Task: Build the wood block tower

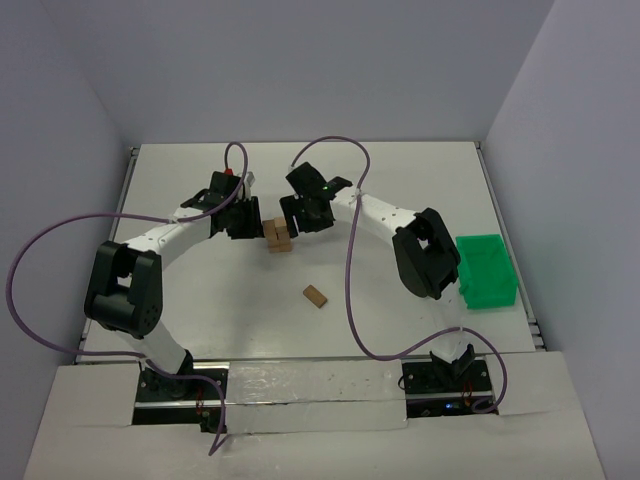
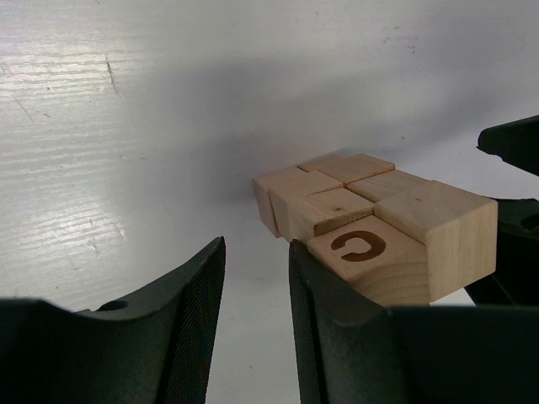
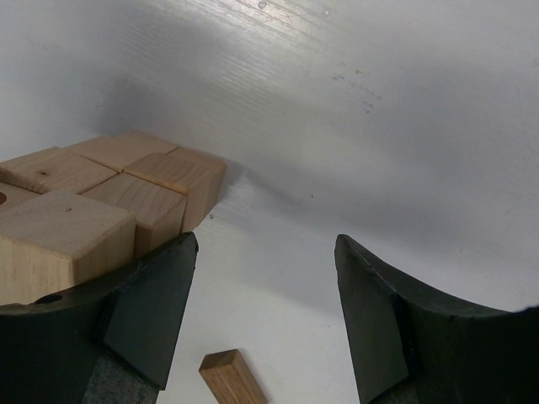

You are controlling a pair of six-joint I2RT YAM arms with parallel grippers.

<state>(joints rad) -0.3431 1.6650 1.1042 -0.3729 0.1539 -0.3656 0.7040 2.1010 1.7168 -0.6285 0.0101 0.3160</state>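
1. Top external view: the wood block tower [image 1: 278,236] sits mid-table between both grippers. The step in hand looks like steadying the stack.
2. Left gripper [image 2: 257,246]: jaws a slim gap apart, empty, just beside the blocks. Right gripper [image 3: 265,240]: spread wide, empty.
3. Next, probably, the loose block [image 1: 316,296] nearer the bases needs fetching and a gentle, level placing on top.

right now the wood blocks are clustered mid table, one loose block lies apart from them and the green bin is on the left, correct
No, the green bin is on the right, as the top external view shows. The rest holds: wood blocks clustered mid table, loose block apart from them.
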